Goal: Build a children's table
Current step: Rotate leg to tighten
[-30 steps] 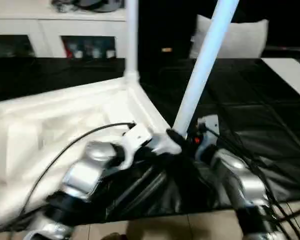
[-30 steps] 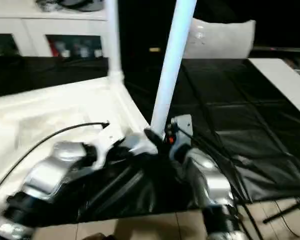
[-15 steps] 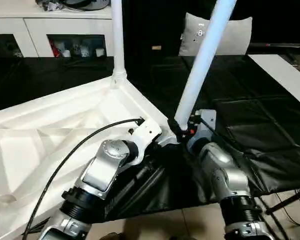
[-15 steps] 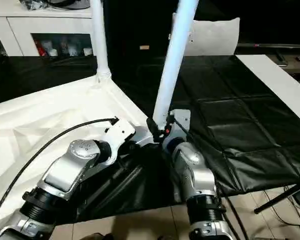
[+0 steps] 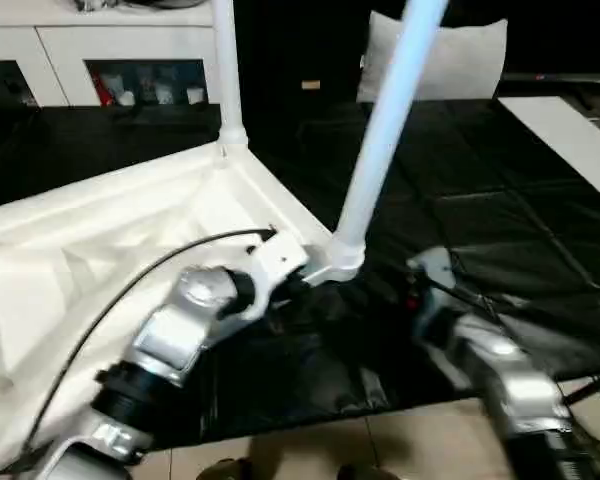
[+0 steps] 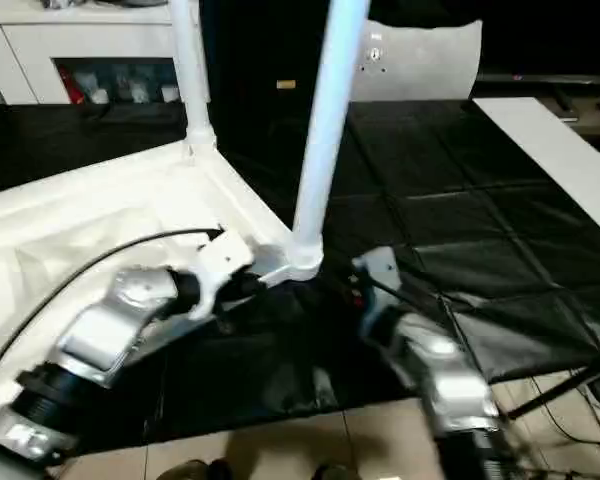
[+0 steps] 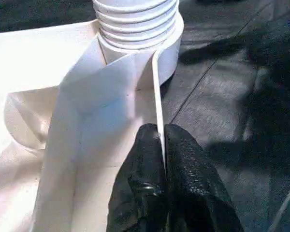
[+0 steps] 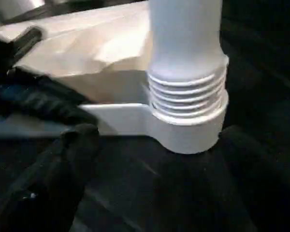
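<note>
Right claw off white upturned table

The small white plastic children's table lies upside down on the black quilted mat, two long tapered legs standing up from its corner sockets (the nearer one tilted). Behind the mat stands a white shelved cabinet; a flat white board lies at right.

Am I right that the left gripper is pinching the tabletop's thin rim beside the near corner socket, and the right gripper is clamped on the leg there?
Not quite. The left gripper does pinch the tabletop's rim. But the right gripper is open, off the leg, as the right wrist view shows.
</note>
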{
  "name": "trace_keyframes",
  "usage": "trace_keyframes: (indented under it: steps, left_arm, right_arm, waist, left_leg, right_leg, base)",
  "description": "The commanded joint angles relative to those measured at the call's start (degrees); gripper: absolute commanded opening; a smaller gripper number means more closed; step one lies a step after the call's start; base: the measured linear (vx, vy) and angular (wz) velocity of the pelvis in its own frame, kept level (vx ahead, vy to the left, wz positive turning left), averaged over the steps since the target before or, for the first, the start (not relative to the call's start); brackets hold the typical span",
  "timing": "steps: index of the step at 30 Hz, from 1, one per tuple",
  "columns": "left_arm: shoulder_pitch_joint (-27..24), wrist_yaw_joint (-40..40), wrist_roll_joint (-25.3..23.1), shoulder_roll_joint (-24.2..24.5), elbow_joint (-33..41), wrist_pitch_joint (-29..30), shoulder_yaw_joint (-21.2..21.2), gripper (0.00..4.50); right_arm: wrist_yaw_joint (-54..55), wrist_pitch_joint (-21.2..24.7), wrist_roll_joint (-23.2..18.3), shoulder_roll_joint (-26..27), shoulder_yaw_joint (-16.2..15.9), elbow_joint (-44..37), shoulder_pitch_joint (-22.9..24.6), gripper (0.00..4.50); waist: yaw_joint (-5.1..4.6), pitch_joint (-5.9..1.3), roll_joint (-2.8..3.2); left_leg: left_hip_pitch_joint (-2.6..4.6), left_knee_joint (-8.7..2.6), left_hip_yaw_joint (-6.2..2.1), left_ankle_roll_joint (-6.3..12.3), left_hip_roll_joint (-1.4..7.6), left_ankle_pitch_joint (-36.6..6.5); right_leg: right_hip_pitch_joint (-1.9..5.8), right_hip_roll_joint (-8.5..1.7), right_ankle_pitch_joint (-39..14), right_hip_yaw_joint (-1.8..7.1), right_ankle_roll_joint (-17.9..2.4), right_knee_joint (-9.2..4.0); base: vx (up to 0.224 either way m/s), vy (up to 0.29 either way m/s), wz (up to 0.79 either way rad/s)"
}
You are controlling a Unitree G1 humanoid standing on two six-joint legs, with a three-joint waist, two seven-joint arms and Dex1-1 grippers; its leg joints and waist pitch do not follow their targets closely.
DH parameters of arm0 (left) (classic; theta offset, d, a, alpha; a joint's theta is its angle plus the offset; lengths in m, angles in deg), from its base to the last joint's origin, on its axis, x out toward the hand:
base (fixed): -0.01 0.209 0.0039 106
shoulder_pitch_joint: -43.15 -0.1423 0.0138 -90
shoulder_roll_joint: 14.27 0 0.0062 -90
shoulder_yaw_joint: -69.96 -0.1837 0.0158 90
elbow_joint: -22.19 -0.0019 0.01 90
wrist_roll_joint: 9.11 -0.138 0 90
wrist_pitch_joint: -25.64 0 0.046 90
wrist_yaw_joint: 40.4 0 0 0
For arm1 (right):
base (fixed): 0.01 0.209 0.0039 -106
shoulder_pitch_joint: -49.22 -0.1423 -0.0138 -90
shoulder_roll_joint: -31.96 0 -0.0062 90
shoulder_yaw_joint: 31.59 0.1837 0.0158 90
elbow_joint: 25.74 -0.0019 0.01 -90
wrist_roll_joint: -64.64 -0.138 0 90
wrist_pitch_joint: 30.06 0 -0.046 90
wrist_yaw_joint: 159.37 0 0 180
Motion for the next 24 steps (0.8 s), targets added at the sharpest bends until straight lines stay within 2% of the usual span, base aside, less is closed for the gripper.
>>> trace_keyframes:
  steps: [1,2,3,4,6,8,9,10,11,13,17,18,20,21,24]
  left_arm:
    - [0.82,-3.88,0.47,1.08,-0.64,-3.25,-1.18,0.0]
    - [0.85,-5.66,0.63,1.9,-0.83,-4.7,-1.69,0.0]
    - [0.84,-9.78,1.32,3.57,-1.22,-7.6,-2.77,0.0]
    - [0.84,-9.98,1.35,3.65,-1.23,-7.7,-2.83,0.0]
    - [0.87,-14.42,1.47,6.02,-1.68,-11.45,-4.78,0.0]
    - [0.95,-18.37,1.48,8.37,-2.19,-14.22,-6.49,0.0]
    - [1.12,-20.23,1.71,9.2,-2.51,-15.27,-6.82,0.0]
    - [1.21,-20.87,1.79,9.44,-2.62,-15.65,-6.9,0.0]
    - [1.24,-21.13,1.82,9.54,-2.67,-15.81,-6.93,0.0]
    - [1.73,-24.58,2.05,10.61,-3.14,-18.07,-7.54,0.0]
    - [2.23,-26.63,1.83,11.35,-3.67,-20.11,-8.28,0.0]
    - [2.47,-27.29,2.02,11.5,-3.88,-20.8,-8.45,0.0]
    - [2.76,-27.99,2.24,11.55,-4.42,-21.75,-8.51,0.0]
    - [2.92,-28.36,2.22,11.53,-4.76,-22.28,-8.5,0.0]
    - [3.18,-28.87,2.12,11.48,-5.05,-22.81,-8.58,0.0]
  right_arm:
    - [-2.99,-0.6,-1.09,-2.02,0.48,-2.81,-0.16,4.47]
    - [-4.46,-0.71,-1.24,-3.45,0.5,-3.38,-0.25,4.47]
    - [-7.82,-1.17,-1.32,-6.25,-0.1,-4.02,-0.61,4.47]
    - [-7.98,-1.2,-1.31,-6.38,-0.14,-4.04,-0.63,4.47]
    - [-11.53,-1.32,-0.77,-8.81,-1.29,-3.72,-1.55,4.47]
    - [-14.45,-1.86,0.33,-10.88,-2.61,-3.05,-2.8,4.47]
    - [-15.88,-2.51,1.18,-11.75,-3.66,-2.37,-3.86,4.47]
    - [-16.4,-2.69,1.45,-12.02,-4.07,-2.1,-4.26,4.47]
    - [-16.61,-2.76,1.55,-12.12,-4.24,-2.0,-4.42,4.47]
    - [-19.94,-3.88,2.75,-13.29,-6.77,-0.79,-5.96,4.47]
    - [-21.42,-5.37,3.66,-13.37,-8.21,0.64,-7.0,4.47]
    - [-23.08,-5.52,3.69,-13.43,-9.09,1.31,-7.51,4.47]
    - [-24.44,-5.37,3.45,-13.42,-9.72,1.94,-8.03,4.47]
    - [-24.97,-5.29,3.32,-13.28,-9.98,2.28,-8.34,4.11]
    - [-25.37,-5.3,3.1,-12.87,-10.28,2.77,-8.89,3.98]
  waist:
    - [0.26,-3.51,-0.3]
    - [0.57,-3.48,-0.15]
    - [0.92,-3.74,0.07]
    - [0.92,-3.74,0.07]
    - [1.13,-3.95,0.16]
    - [1.6,-4.33,0.23]
    - [1.69,-4.39,0.02]
    - [1.76,-4.55,0.14]
    - [1.88,-4.63,0.2]
    - [2.09,-4.77,-0.08]
    - [2.26,-4.62,-0.1]
    - [2.33,-4.51,-0.29]
    - [2.4,-4.31,-0.26]
    - [2.45,-4.17,-0.17]
    - [2.55,-4.1,-0.23]
  left_leg:
    - [2.33,-5.39,-3.93,-1.07,7.03,-22.76]
    - [2.33,-5.43,-3.94,-1.18,7.14,-21.99]
    - [2.73,-5.44,-3.59,-1.29,7.32,-20.41]
    - [2.73,-5.44,-3.59,-1.29,7.32,-20.41]
    - [2.63,-5.4,-3.39,-0.75,7.33,-18.59]
    - [2.72,-5.04,-3.14,0.53,7.14,-15.1]
    - [2.81,-4.81,-2.81,1.4,7.14,-12.8]
    - [2.57,-4.59,-2.8,2.21,7.07,-10.41]
    - [2.69,-4.43,-2.72,2.55,7.07,-9.44]
    - [2.56,-4.11,-2.65,4.1,7.08,-6.59]
    - [2.59,-4.11,-2.55,3.91,7.27,-7.77]
    - [2.64,-4.17,-2.53,3.31,7.25,-9.56]
    - [2.6,-4.36,-2.59,2.04,7.3,-12.35]
    - [2.93,-4.53,-2.61,0.56,7.39,-15.04]
    - [3.0,-4.61,-2.72,-1.17,7.44,-17.37]
  right_leg:
    - [0.85,-5.52,-22.34,3.11,-9.25,-4.75]
    - [0.78,-5.43,-22.65,3.09,-9.03,-4.9]
    - [0.62,-4.97,-19.13,2.98,-9.63,-4.46]
    - [0.62,-4.97,-19.13,2.98,-9.63,-4.46]
    - [0.88,-4.6,-14.42,2.83,-11.16,-3.83]
    - [1.13,-4.41,-8.78,2.56,-13.14,-3.06]
    - [1.13,-4.38,-5.38,2.6,-14.29,-2.64]
    - [1.51,-4.46,-2.63,2.5,-15.38,-2.14]
    - [1.46,-4.47,-1.46,2.45,-15.8,-1.96]
    - [1.87,-4.52,1.27,2.28,-16.73,-1.49]
    - [1.87,-4.65,-1.38,2.27,-16.94,-1.57]
    - [1.81,-4.71,-4.11,2.33,-16.72,-1.86]
    - [1.74,-4.74,-8.18,2.41,-16.08,-2.09]
    - [1.39,-4.75,-11.66,2.55,-15.25,-2.48]
    - [1.21,-4.87,-14.27,2.75,-14.37,-2.66]
  base:
    - [0.0,0.0,0.0]
    - [0.0,0.0,0.0]
    - [0.0,0.0,0.0]
    - [0.0,0.0,0.0]
    - [0.0,0.0,0.0]
    - [0.0,0.0,0.0]
    - [0.0,0.0,0.0]
    - [0.0,0.0,0.0]
    - [0.0,0.0,0.0]
    - [0.0,0.0,0.0]
    - [0.0,0.0,0.0]
    - [0.0,0.0,0.0]
    - [0.0,0.0,0.0]
    - [0.0,0.0,0.0]
    - [0.0,0.0,0.0]
